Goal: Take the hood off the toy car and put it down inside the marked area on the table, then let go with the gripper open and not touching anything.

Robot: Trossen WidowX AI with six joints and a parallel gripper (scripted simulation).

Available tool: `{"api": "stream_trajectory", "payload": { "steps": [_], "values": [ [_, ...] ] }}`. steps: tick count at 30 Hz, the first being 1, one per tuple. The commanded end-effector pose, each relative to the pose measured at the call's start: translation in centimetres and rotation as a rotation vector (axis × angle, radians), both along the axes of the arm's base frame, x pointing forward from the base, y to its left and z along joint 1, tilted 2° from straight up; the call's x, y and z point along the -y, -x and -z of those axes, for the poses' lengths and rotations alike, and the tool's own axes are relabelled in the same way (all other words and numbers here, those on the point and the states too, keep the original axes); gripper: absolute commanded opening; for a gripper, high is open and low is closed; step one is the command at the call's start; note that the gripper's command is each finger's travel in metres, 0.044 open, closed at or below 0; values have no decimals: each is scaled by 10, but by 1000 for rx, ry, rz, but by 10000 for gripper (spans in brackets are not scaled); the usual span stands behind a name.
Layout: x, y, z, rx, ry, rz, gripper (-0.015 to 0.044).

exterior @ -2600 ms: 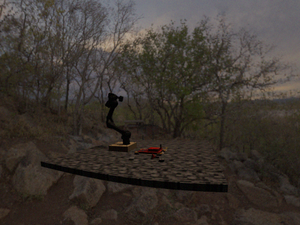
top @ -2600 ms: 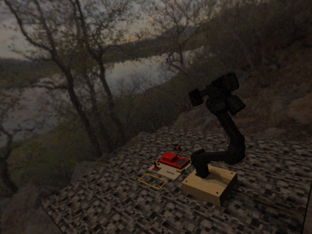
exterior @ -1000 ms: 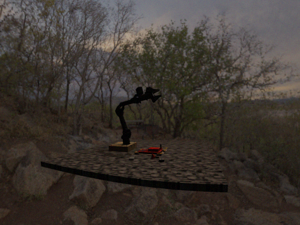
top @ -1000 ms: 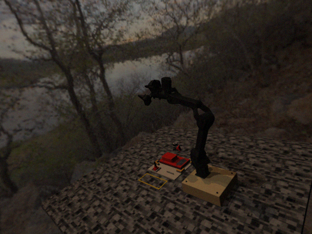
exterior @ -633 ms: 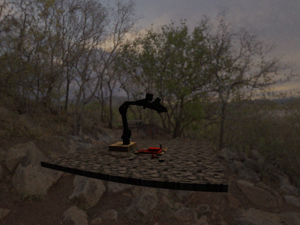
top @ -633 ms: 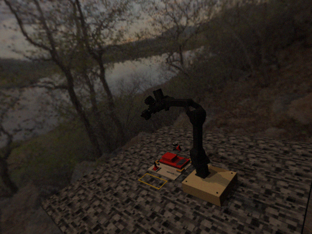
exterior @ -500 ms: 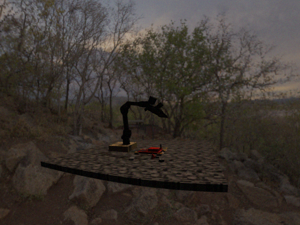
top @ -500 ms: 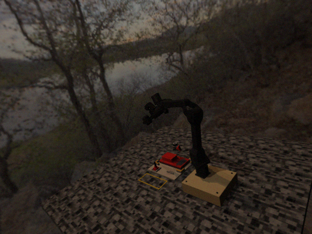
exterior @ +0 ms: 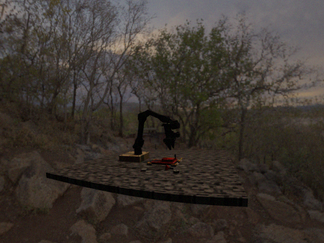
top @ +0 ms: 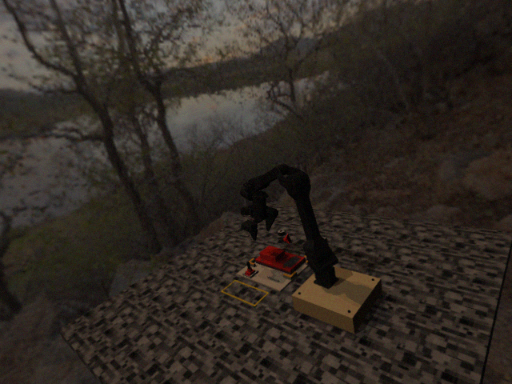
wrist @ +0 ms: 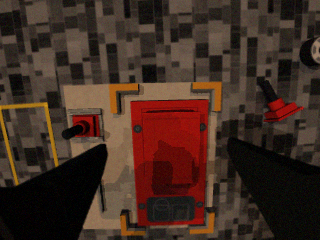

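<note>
The toy car's red part (top: 274, 259) (exterior: 167, 159) (wrist: 170, 135) has a raised block and a dark panel. It lies flat between orange corner brackets on a beige board (top: 260, 278) (wrist: 80, 95). I cannot tell where the hood's edge ends and the car begins. The marked area, a yellow outline (top: 238, 298) (wrist: 25, 105), lies on the table beside the board, with nothing inside it in the top view. My gripper (top: 262, 234) (exterior: 171, 149) (wrist: 167, 146) is open and empty, pointing down above the red part. In the wrist view its fingers appear on either side of that part.
A small red piece with a black stem (top: 249, 270) (wrist: 86, 126) stands on the board. Another red piece (top: 287, 238) (exterior: 167, 167) (wrist: 281, 110) lies beyond the board, near a black wheel (top: 281, 232) (exterior: 175, 171) (wrist: 314, 51). The arm stands on a wooden base (top: 324, 298) (exterior: 132, 158).
</note>
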State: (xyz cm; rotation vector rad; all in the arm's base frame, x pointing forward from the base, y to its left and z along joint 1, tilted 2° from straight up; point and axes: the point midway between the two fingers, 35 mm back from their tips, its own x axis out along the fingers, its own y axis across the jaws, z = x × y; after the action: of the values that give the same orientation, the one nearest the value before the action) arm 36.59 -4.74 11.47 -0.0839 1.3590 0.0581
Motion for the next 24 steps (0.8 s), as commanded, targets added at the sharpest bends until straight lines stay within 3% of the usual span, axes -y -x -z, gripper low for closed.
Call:
{"api": "stream_trajectory", "payload": {
  "steps": [1,24],
  "values": [
    [4,23,22,-174,22,23,440],
    [11,24,36,-184,24,24,440]
  ]
}}
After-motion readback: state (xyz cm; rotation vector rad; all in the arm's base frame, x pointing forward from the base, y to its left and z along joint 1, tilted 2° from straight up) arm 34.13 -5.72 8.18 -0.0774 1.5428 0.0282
